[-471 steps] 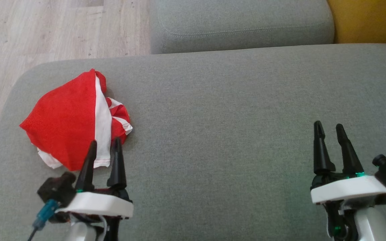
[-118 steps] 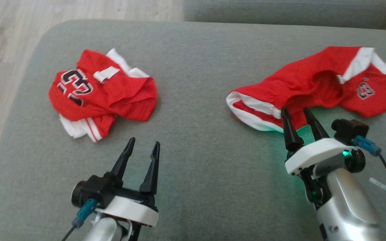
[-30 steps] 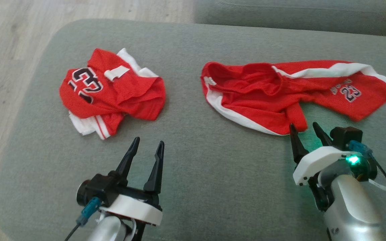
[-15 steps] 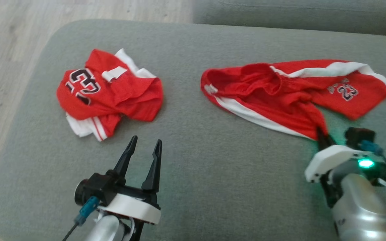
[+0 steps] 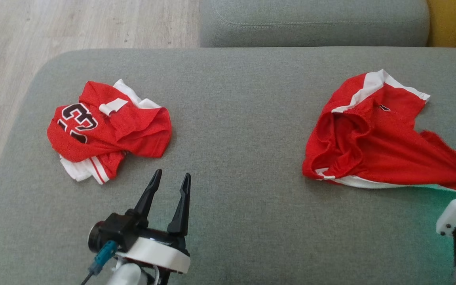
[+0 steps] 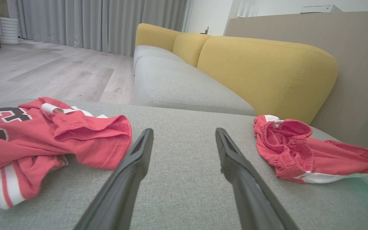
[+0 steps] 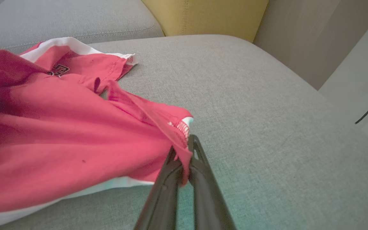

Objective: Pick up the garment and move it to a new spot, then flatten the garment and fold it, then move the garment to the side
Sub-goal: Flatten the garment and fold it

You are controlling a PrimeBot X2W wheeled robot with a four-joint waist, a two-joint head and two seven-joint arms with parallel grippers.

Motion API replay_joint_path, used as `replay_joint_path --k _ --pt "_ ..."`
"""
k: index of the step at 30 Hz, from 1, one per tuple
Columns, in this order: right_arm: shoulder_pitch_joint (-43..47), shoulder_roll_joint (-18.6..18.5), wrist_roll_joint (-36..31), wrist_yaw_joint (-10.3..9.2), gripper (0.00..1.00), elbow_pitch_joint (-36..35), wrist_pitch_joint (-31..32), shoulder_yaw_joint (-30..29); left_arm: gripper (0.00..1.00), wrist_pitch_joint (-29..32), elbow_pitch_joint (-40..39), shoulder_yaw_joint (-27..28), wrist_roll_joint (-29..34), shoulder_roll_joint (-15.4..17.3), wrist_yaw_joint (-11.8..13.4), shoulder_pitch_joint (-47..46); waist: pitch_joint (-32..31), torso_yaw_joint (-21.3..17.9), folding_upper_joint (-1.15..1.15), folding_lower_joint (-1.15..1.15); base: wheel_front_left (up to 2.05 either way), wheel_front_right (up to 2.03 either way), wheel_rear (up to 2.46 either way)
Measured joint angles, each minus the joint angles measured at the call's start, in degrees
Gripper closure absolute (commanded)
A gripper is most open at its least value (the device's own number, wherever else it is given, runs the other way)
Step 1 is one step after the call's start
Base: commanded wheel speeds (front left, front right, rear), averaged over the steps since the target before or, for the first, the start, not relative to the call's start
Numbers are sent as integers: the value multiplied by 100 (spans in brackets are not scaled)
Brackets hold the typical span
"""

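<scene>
While the grey sofa cushion (image 5: 236, 99) spreads across the head view, the red garment (image 5: 374, 138), shorts with white trim, lies bunched on its right side, with 1 hem corner stretched toward the right edge. A crumpled red jersey (image 5: 105, 130) lies well apart on the cushion's left side. The right gripper (image 7: 184, 147) has its 2 fingers pinched together on the stretched corner. The left gripper (image 5: 172, 174) hovers near the jersey, its 2 fingers spread apart, holding nothing.
</scene>
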Motion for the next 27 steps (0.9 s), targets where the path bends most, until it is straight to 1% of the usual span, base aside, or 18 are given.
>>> replay_joint_path --k 1,3,5,10,13,16,20,27 --pt "35 3 -52 0 0 -88 -27 19 0 0 0 -1 -1 -1 0 6 -7 -1 0 0 0 0 0" --pt "41 1 27 0 0 -158 -120 156 0 0 0 -1 -1 -2 -1 8 -17 2 0 0 0 0 0" --pt "38 2 318 0 0 -190 -334 460 0 0 0 -2 0 -7 -2 10 -31 5 0 0 0 0 0" --pt "56 1 1292 0 0 -359 -871 1552 0 0 4 -8 0 -13 -5 35 -94 7 0 1 0 0 0" --pt "162 0 1886 0 0 -532 -1013 2258 0 0 11 -13 0 -11 -5 69 -139 13 0 0 0 0 0" --pt "424 2 2261 0 0 -653 -1034 2773 0 0 10 -16 0 -10 -5 71 -152 22 0 0 0 0 0" --pt "643 0 2372 0 0 -693 -895 3015 0 0 10 -33 0 -10 -5 70 -131 69 0 0 0 0 0" --pt "409 -2 2474 0 0 -636 -635 3244 0 0 10 -40 -1 -12 -9 59 23 205 0 1 0 0 0"
